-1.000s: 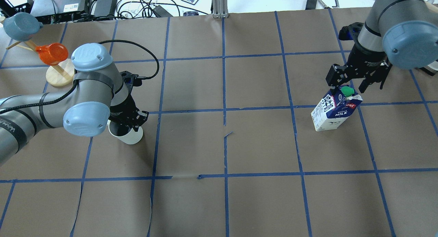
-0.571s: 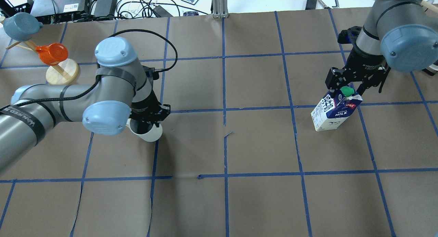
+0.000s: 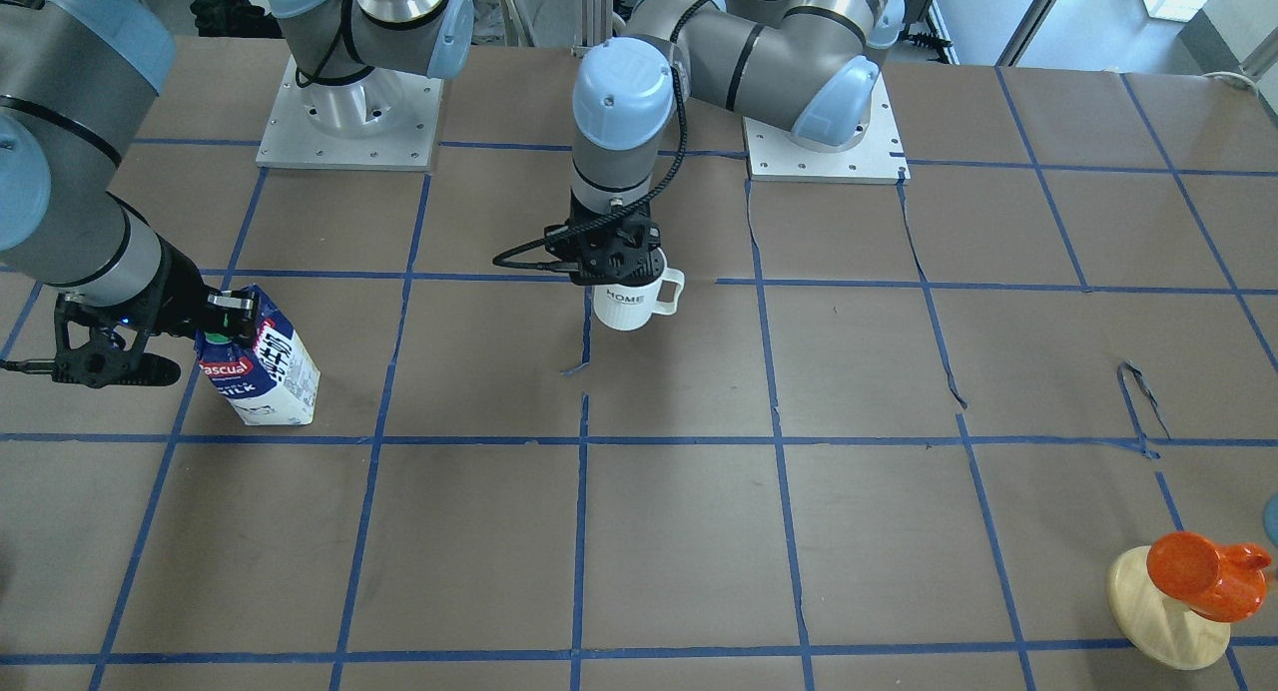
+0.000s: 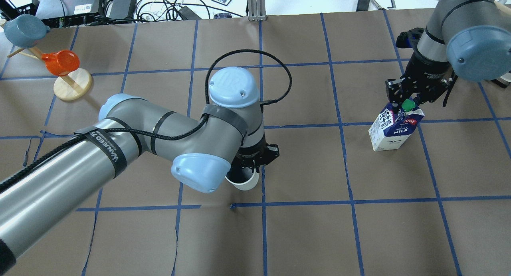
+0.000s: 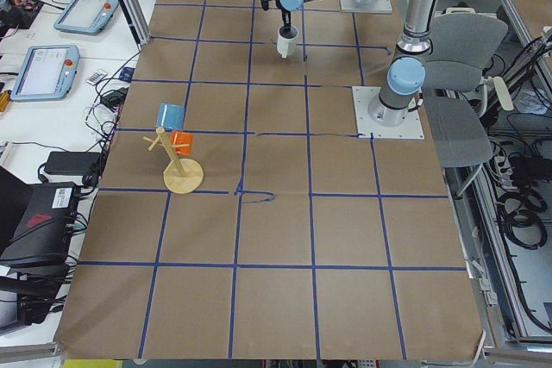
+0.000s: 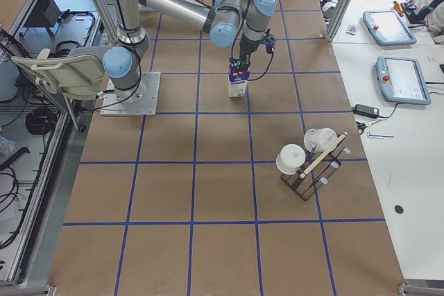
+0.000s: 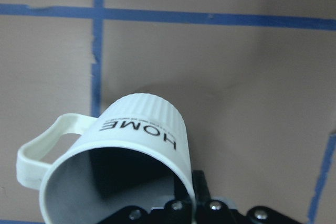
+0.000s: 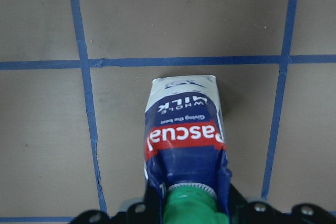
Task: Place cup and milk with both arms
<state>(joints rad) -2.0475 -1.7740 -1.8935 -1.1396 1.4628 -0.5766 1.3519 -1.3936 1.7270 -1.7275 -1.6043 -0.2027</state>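
— What has changed for you in the last second?
— Your left arm has swung the white ribbed ceramic mug from the table's left side to its centre line. Your right gripper, which hung spread above the dark-blue and white milk carton, is closing on its gabled top.
— How far along are you?
— About midway, I'd judge. Your left gripper pinches the mug's rim, and the mug seems to hang tilted just above the brown papered table, so setting it down is left. The carton stands on the right side, not yet gripped or carried.
— Anything inside?
— The mug's dark grey inside shows empty. The carton's green round cap is on, so its contents are hidden.
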